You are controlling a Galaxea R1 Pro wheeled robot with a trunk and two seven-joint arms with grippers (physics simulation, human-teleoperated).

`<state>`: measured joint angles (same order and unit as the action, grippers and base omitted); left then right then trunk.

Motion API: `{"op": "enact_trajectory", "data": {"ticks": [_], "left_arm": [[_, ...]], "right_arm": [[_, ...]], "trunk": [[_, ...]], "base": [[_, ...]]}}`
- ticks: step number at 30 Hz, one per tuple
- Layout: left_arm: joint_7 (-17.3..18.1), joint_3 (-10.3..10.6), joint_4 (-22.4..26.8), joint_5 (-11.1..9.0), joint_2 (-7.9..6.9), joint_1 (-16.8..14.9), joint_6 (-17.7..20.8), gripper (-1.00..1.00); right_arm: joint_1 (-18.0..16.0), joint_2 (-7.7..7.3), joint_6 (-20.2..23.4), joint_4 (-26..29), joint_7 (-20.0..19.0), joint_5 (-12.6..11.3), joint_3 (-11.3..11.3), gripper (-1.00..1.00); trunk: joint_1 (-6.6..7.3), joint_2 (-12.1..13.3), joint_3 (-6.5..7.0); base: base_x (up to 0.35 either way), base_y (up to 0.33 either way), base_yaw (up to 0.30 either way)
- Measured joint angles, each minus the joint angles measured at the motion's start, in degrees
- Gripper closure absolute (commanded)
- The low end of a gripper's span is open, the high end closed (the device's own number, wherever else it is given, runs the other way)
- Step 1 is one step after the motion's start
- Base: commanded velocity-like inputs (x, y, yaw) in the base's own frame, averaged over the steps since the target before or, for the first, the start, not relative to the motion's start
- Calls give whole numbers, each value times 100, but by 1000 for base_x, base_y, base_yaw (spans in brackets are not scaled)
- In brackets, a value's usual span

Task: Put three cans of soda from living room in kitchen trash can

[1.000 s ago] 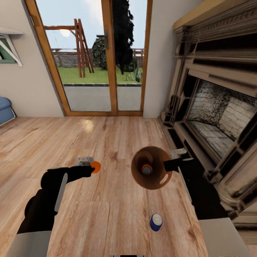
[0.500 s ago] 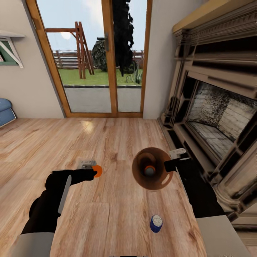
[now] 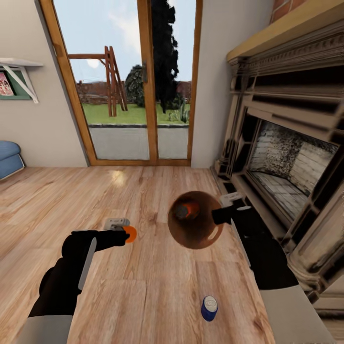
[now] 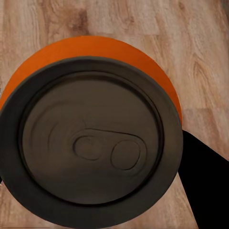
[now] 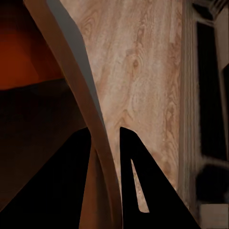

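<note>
Risk: left tool (image 3: 125,232) gripped orange can (image 3: 129,233); right tool (image 3: 228,209) pinched tilted trash can (image 3: 195,220) rim; can could spill.

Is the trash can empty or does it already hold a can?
Not empty: the head view looks into the trash can, held by the right tool, and an orange soda can lies inside.

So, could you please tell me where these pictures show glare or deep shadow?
Head view: a pale glare patch on the wooden plank floor below the glass doors. Left wrist view: the orange soda can has a dim, shaded top. Right wrist view: the tapered brown bin has a dark inside.
</note>
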<state>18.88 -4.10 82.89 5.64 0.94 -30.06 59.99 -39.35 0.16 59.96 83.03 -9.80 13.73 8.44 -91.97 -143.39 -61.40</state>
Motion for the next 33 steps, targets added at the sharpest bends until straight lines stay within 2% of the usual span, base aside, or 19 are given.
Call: {"op": "enact_trajectory", "data": {"ticks": [1, 3, 6, 7, 9, 12, 14, 18, 20, 25, 33], "left_arm": [[0, 0, 0, -3, -1, 0, 1, 100], [1, -2, -9, 3, -4, 0, 1, 100], [1, -8, -19, 19, -6, -3, 1, 100], [4, -10, -34, 24, -6, -9, 1, 100], [6, -11, -44, 27, -6, -12, 1, 100], [8, -12, -73, 36, -5, -21, 1, 100], [9, -10, -115, 40, -8, -23, 1, 100], [9, 0, -141, 40, -13, -19, 1, 100], [9, 4, -147, 40, -15, -18, 1, 100], [9, 5, -149, 41, -15, -18, 1, 100], [9, -2, -152, 41, -15, -18, 1, 100]], "right_arm": [[0, -1, 4, -49, -34, -101, 2, 100], [0, -4, 4, -56, -139, -134, -12, 100], [-2, -44, 1, -101, -356, -19, -59, 100], [-10, -63, -8, -274, -487, 21, -76, 100], [-12, -72, 2, -561, -580, -42, -82, 100], [-20, -79, -5, -678, -800, 17, -93, 100], [-26, -79, 4, -798, -894, -51, -93, 100], [-32, -79, -4, -975, -954, 7, -111, 100], [-34, -73, -1, -1120, -986, -14, -246, 100], [-43, -83, -12, -1230, -1007, 49, -389, 100], [-69, -94, -11, -1266, -1046, 32, -421, 100]], "trunk": [[3, 1, 22], [8, 4, 66], [15, 8, 133], [18, 9, 155], [23, 12, 199], [41, 37, 263], [85, 117, 299], [173, 277, 370], [216, 358, 396], [326, 558, 447], [502, 879, 519]], "base": [[0, 0, 0], [0, 0, 0], [0, 0, 0], [0, 0, 0], [0, 0, 0], [0, 0, 0], [0, 0, 0], [0, 0, 0], [0, 0, 0], [0, 0, 0], [0, 0, 0]]}}
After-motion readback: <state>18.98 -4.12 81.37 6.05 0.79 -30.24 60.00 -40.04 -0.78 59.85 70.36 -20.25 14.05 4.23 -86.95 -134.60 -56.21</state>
